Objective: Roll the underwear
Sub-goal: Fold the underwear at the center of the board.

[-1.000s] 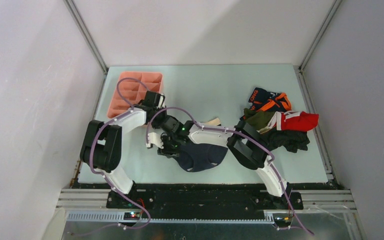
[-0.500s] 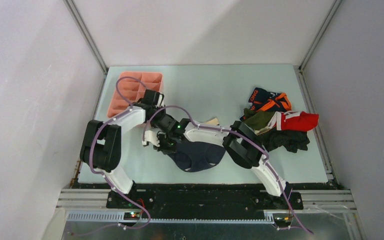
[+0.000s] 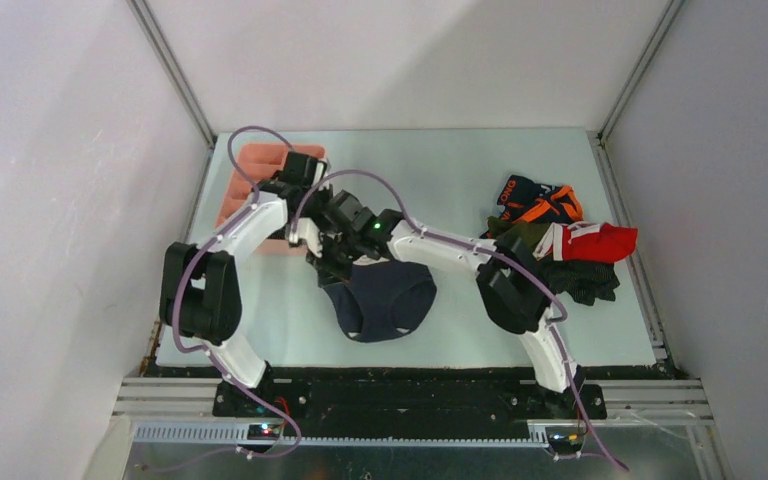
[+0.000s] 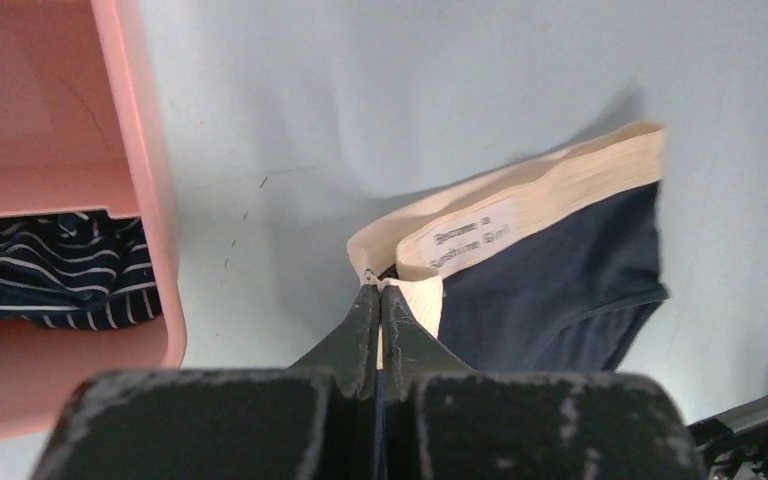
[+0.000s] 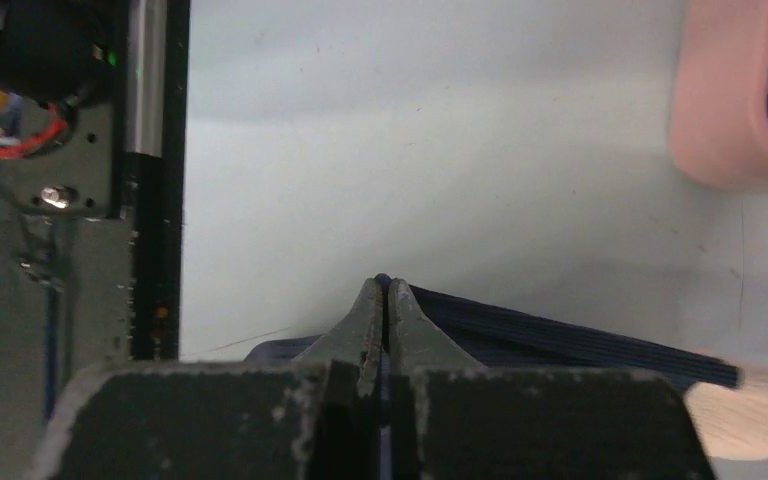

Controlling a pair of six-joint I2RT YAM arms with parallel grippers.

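Jaws of my right gripper point(image 5: 381, 290) had just closed on the navy underwear point(image 3: 385, 300); my left gripper point(image 4: 380, 292) pinched its waistband point(image 4: 520, 195), so rolling could start.

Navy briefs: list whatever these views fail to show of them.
- Top view: the arms hide both gripper tips and the waistband of the navy briefs.
- Left wrist: label print too blurred; left gripper body hides the lower cloth.
- Right wrist: right gripper body covers all but an edge.
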